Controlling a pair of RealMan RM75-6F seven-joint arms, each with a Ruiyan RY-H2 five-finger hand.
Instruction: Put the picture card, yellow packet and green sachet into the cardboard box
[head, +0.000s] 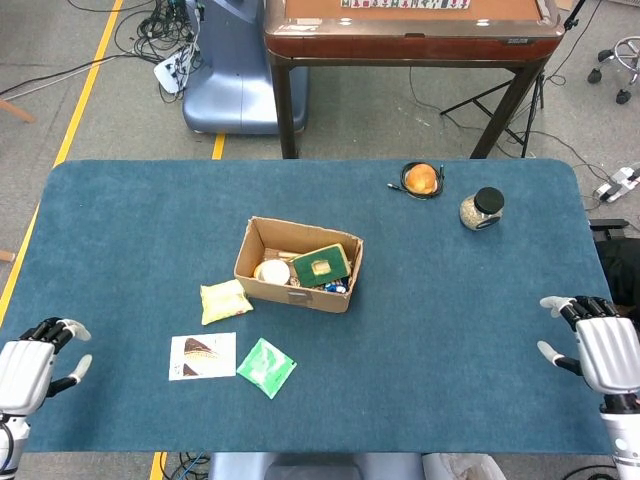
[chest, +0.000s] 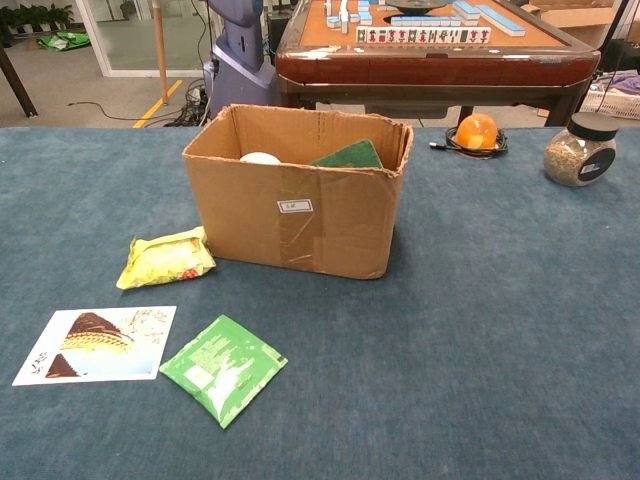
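Over at the left edge of the blue table (head: 480, 310), the left hand (head: 28, 370) hangs with its fingers spread and holds nothing. The picture card (head: 203, 356) lies a little way to its right. The green sachet (head: 266, 367) sits just past the card, and the yellow packet (head: 225, 300) lies beyond the card, right beside the cardboard box (head: 297, 266). All three are outside the box. The right hand (head: 600, 346) is at the other edge, fingers apart and holding nothing, far from the box. A jar (head: 481, 209) stands up ahead of it.
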